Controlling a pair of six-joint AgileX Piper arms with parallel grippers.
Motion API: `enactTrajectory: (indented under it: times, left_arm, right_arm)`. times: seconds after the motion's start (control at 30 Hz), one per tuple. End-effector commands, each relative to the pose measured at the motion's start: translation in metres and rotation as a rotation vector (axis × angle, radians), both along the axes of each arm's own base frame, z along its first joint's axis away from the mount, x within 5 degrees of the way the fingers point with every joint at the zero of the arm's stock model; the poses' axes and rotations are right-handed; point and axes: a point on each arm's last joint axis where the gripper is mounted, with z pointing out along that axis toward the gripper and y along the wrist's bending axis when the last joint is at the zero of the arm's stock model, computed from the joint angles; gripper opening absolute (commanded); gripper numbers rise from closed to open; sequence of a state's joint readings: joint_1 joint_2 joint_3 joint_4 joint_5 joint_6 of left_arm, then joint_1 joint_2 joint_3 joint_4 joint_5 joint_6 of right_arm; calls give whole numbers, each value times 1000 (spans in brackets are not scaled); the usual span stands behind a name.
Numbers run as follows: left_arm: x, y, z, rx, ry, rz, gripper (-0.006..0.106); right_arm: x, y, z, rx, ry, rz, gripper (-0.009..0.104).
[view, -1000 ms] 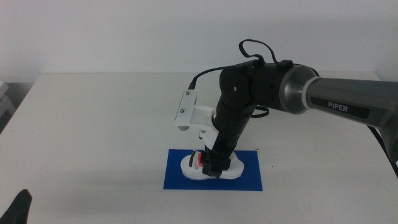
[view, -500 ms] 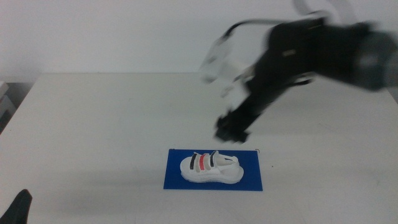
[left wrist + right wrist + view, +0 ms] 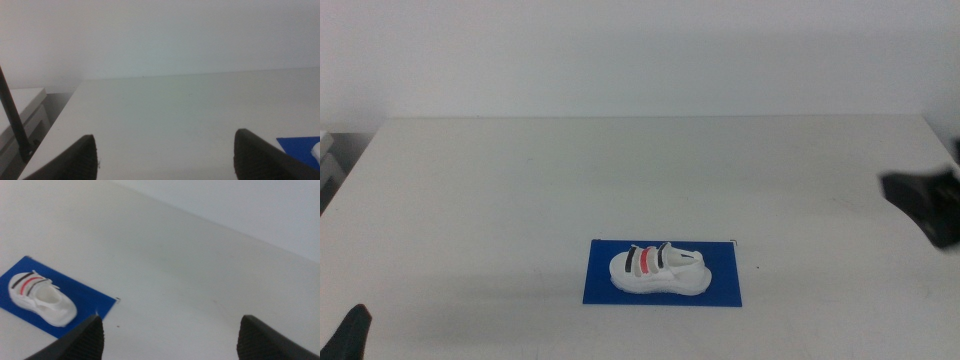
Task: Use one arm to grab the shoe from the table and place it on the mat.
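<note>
Your shoe [image 3: 658,271] sits upright on the mat [image 3: 603,285], lower centre; right gripper [image 3: 926,204] wide open, empty, at the right edge; left gripper [image 3: 165,155] open, idle

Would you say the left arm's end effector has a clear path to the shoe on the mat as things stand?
Probably yes. The left end effector waits with jaws open at the table's near left corner. Only bare tabletop lies between it and the shoe on the mat; the right end effector is off at the right edge.
</note>
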State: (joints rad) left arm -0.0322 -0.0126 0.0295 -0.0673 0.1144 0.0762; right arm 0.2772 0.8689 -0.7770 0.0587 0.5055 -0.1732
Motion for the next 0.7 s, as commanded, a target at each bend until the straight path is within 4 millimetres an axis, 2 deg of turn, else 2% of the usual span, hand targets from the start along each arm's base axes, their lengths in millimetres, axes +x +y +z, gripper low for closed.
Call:
enactTrajectory:
  times: [0.0,0.2,0.37,0.5,0.67]
  left_arm:
    - [0,0,6,-18,-85,1,94]
    - [0,0,6,-18,-85,1,94]
    - [0,0,6,-18,-85,1,94]
    - [0,0,6,-18,-85,1,94]
    - [0,0,6,-18,-85,1,94]
  right_arm:
    - [-22,-11,2,24,-173,-33,92]
    - [-70,-24,-32,86,-330,-40,92]
    - [-98,-32,-54,98,-427,-38,92]
    - [-111,-35,-76,112,-454,-39,92]
    - [-117,-37,-104,109,-454,-39,92]
